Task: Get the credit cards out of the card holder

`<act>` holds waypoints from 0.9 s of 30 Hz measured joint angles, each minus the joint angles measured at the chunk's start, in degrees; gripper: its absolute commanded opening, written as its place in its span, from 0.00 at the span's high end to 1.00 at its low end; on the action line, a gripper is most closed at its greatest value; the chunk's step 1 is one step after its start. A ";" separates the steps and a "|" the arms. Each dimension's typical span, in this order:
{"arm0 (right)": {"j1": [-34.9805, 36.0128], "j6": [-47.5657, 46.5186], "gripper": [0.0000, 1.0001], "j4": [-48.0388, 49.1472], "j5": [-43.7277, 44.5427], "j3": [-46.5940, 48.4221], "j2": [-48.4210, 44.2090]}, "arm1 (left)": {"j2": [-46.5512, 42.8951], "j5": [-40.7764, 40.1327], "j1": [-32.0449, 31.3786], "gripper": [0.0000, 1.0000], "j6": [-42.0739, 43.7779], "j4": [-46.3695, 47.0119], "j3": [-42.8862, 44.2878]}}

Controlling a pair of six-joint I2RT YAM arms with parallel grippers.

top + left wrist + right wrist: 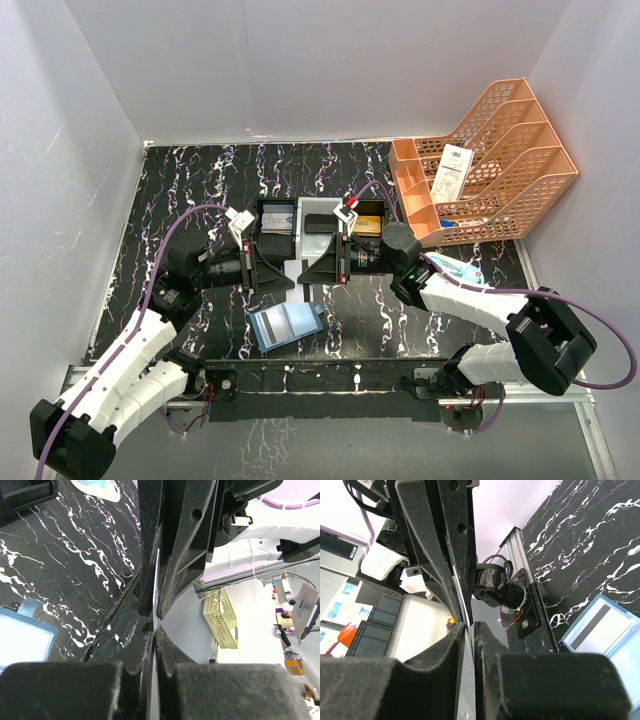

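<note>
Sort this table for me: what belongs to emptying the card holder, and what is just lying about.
Belongs to the job: card holder, open; held card, edge-on; grey card, black card and gold card, in the tray.
Lying about: orange file rack; paper slip in it; oval case.

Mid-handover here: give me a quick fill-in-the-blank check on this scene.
The left gripper and right gripper both pinch one ___.
The card holder lies ___ on the table.
The white paper slip stands in the ___ file rack.
Missing: credit card; open; orange.
</note>
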 measured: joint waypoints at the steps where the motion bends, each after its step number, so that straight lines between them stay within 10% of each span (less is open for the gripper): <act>1: 0.00 0.11 0.89 0.22 -0.31 -0.02 0.09 | -0.31 -0.02 0.00 1.00 0.04 0.00 -0.02; 18: -0.39 4.59 1.00 8.00 -5.14 -1.16 1.77 | -2.32 1.81 0.11 1.00 -2.05 3.54 -1.86; 27: -0.35 5.20 1.00 8.85 -4.59 -1.16 1.79 | -1.79 -0.50 0.26 0.16 -0.48 0.68 -1.70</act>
